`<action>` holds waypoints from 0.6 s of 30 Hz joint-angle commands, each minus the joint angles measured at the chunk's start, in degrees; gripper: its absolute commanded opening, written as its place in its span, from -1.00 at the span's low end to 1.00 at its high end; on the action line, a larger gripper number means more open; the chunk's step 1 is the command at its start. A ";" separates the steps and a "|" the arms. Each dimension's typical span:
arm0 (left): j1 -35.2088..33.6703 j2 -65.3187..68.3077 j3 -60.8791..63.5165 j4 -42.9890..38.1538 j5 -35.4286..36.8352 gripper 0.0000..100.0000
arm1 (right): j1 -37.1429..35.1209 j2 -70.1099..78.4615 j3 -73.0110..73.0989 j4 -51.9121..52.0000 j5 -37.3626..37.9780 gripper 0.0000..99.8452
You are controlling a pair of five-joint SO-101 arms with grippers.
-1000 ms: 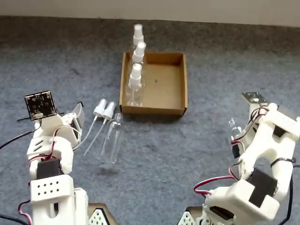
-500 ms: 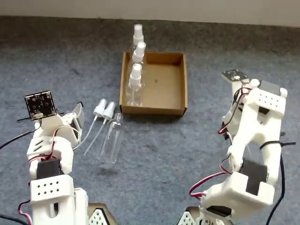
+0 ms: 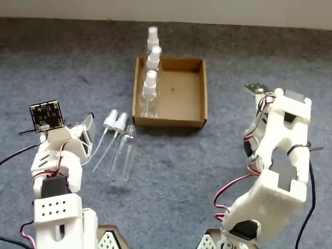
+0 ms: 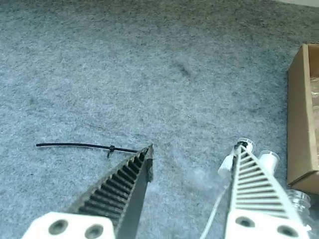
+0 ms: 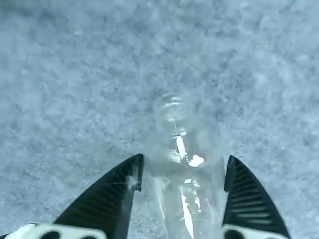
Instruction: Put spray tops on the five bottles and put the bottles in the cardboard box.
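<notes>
Clear bottle (image 5: 173,122) gripped lengthwise, right end effector (image 5: 183,161), neck outward.

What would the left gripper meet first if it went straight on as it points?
Most likely bare grey carpet: the left gripper is open with nothing else between. The black cable tie and spray tops lie aside.

- 5 clear bottles in all, as far as I can count.
- 3 bottles with a spray top on (image 3: 152,37) (image 3: 154,56) (image 3: 149,89).
- 2 bottles without a top (image 3: 124,153) (image 5: 180,169).
- 2 loose spray tops (image 3: 110,119) (image 3: 121,122), each with its thin tube.
- 1 cardboard box (image 3: 171,123).
- 1 black cable tie (image 4: 84,146).
- 2 white robot arms (image 3: 52,176) (image 3: 280,155).
- 1 grey carpet (image 3: 181,171) under everything.
</notes>
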 commanded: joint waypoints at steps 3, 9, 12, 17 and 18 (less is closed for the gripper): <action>1.19 -0.31 -0.13 -1.05 0.26 -0.53 | -0.13 1.27 -2.77 -3.38 -0.53 -0.58; 1.19 -0.31 -0.13 -1.05 0.26 -0.53 | 0.13 1.80 -2.77 -3.30 -0.53 -0.65; 1.19 -0.31 -0.13 -1.05 0.26 -0.53 | 0.13 1.80 -2.77 -2.86 -0.53 -0.81; 0.84 -0.92 -0.40 -0.79 0.26 -0.53 | 0.31 1.63 -5.14 -1.01 -0.79 -1.00; 0.66 -0.92 -0.75 -0.79 0.35 -0.54 | 0.31 1.63 -6.73 0.92 -0.70 -0.99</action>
